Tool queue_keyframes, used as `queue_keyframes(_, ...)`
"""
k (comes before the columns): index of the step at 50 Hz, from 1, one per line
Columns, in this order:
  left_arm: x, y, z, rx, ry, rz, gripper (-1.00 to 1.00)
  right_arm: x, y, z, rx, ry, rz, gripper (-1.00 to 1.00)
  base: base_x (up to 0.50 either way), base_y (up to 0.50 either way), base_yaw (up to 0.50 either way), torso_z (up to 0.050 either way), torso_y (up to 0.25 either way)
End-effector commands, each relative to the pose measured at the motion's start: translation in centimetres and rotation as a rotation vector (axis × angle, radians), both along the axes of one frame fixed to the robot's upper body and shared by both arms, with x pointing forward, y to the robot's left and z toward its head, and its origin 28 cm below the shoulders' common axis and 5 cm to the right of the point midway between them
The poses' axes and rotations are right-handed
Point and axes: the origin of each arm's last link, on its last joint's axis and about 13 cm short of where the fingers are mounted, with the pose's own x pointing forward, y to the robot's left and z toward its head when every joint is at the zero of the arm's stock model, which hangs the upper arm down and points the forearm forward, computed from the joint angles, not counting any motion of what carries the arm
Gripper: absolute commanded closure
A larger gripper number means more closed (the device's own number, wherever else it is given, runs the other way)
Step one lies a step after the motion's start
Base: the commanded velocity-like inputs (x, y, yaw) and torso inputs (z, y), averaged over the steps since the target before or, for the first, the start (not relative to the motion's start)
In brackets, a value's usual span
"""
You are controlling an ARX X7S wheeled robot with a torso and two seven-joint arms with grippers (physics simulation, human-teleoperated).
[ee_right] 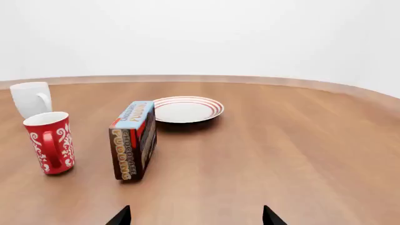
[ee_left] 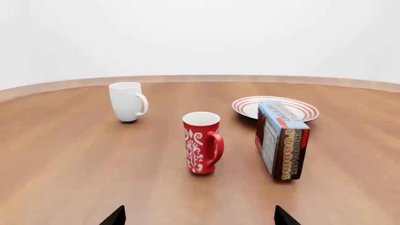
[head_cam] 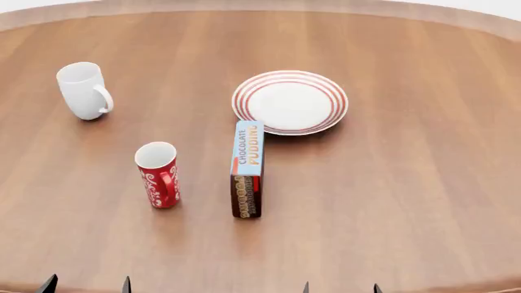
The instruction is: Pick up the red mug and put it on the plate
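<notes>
The red mug [head_cam: 158, 174] stands upright on the wooden table, left of centre, its handle toward me; it shows in the left wrist view [ee_left: 202, 142] and the right wrist view [ee_right: 50, 142]. The plate [head_cam: 290, 102] lies farther back, to the right; it also shows in the left wrist view [ee_left: 275, 108] and the right wrist view [ee_right: 185, 108]. My left gripper [head_cam: 87, 285] is open and empty at the near edge, well short of the mug; it also shows in its wrist view [ee_left: 198, 218]. My right gripper [head_cam: 340, 288] is open and empty, also seen in its wrist view [ee_right: 195, 216].
A chocolate pudding box [head_cam: 247, 168] stands on edge between the mug and the plate. A plain white mug [head_cam: 84, 90] stands at the far left. The round table's rim [head_cam: 456, 15] curves along the back.
</notes>
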Motion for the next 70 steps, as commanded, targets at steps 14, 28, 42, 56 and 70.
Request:
queue_keyframes(14,0.0,0.01,0.0,0.012,0.0,0.0,-1.0,-0.01,0.14,-0.05,-0.026,-0.004,0.004,-1.0,0.0,0.0,0.0,0.0,0.0)
queue_keyframes(28,0.16,-0.03,-0.04,-0.018,-0.093,0.037,-1.0,-0.11,0.13,0.04,-0.026,-0.008,0.007,-1.0,0.0,0.0,0.0,0.0,0.0)
queue_keyframes(42,0.38,0.02,-0.07,0.031,-0.217,0.048,-1.0,0.03,0.13,0.02,-0.014,-0.007,0.008,-1.0,0.0,0.0,0.0,0.0,0.0)
queue_keyframes(56,0.76,0.1,-0.06,0.09,-0.408,-0.027,-1.0,-0.01,0.09,0.08,0.001,-0.014,0.002,-1.0,0.0,0.0,0.0,0.0,0.0)
queue_keyframes(70,0.81,0.12,-0.04,0.107,-0.436,-0.019,-1.0,-0.01,0.11,0.05,-0.001,-0.012,0.005,-1.0,0.0,0.0,0.0,0.0,0.0)
